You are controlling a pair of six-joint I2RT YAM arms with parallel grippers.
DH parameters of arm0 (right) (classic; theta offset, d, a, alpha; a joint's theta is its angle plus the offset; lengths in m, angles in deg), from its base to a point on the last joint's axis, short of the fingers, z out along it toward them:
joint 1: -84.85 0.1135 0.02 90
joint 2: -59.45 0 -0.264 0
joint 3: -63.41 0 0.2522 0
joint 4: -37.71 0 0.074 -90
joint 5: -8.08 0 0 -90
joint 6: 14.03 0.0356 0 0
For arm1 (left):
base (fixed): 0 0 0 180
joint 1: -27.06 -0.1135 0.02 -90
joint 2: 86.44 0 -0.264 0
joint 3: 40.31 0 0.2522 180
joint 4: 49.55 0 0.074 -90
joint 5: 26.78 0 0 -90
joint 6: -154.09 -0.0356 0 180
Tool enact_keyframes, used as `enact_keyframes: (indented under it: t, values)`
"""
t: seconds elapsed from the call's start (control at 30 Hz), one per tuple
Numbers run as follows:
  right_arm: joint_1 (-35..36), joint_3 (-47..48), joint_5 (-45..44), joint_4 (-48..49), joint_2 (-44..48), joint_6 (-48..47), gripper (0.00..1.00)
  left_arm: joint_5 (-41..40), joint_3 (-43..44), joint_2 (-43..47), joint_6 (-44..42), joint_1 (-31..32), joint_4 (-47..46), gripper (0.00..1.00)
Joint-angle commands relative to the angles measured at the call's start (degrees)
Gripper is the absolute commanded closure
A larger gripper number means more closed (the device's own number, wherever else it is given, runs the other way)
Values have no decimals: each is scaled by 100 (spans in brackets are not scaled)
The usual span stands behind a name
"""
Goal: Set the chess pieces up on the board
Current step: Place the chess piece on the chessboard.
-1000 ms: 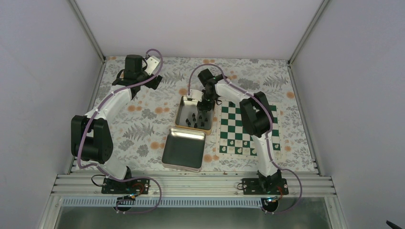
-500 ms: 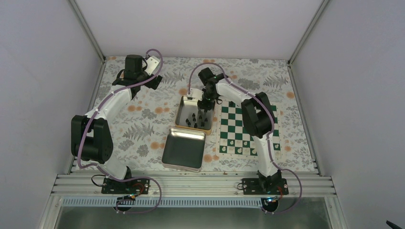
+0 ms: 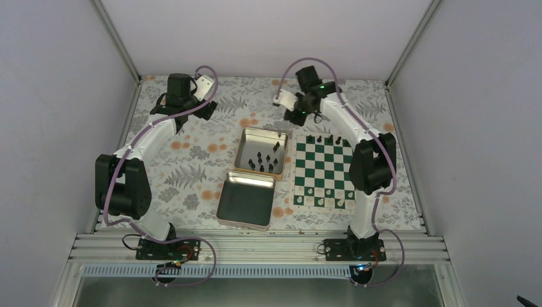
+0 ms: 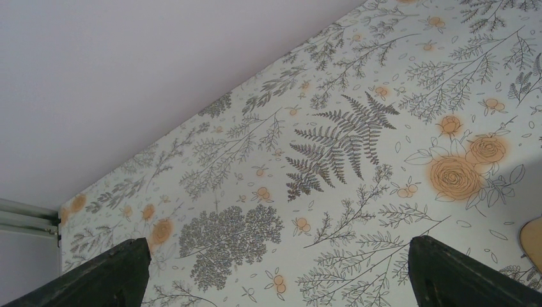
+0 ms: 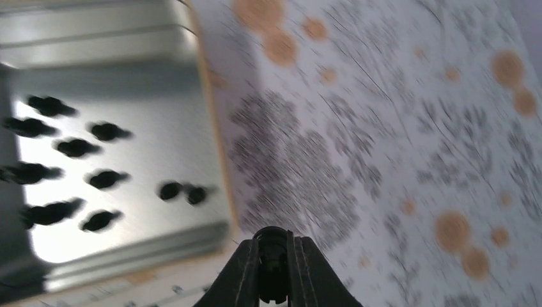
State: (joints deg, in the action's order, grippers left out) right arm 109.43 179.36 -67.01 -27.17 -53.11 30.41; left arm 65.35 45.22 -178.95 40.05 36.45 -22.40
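Note:
The board (image 3: 323,167), green and white, lies right of centre. Four black chess pieces (image 3: 330,139) stand on its far row. White pieces sit on its near rows. Several more black pieces (image 3: 262,158) lie in an open metal tin (image 3: 250,137); the right wrist view shows them too (image 5: 105,131), blurred. My right gripper (image 3: 296,116) is raised beyond the tin's far edge. It is shut on one black chess piece (image 5: 273,256), seen between its fingers in the wrist view. My left gripper (image 3: 206,110) hangs at the far left, open and empty (image 4: 278,246), over the floral cloth.
An empty metal tin lid (image 3: 246,199) lies in front of the tin of pieces. The table carries a floral cloth (image 3: 192,166). Walls enclose the table at the left, right and back.
My right gripper has lifted out of the tin with a black piece and swung back and to the right. The left arm has not moved.

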Motion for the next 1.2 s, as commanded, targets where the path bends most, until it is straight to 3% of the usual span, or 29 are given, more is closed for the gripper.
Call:
enact_keyframes:
  t: [0.0, 0.23, 1.17]
  values:
    - [-615, -118, -103, -37, 28, -82, 92, 46, 45, -39, -44, -26, -27, 0]
    - [-1038, -423, -22, 51, -235, -190, 91, 35, 84, -62, -39, -23, 8, 0]
    - [-963, -681, 203, 221, -1129, -234, 91, 14, 85, -82, -40, -16, 13, 0]
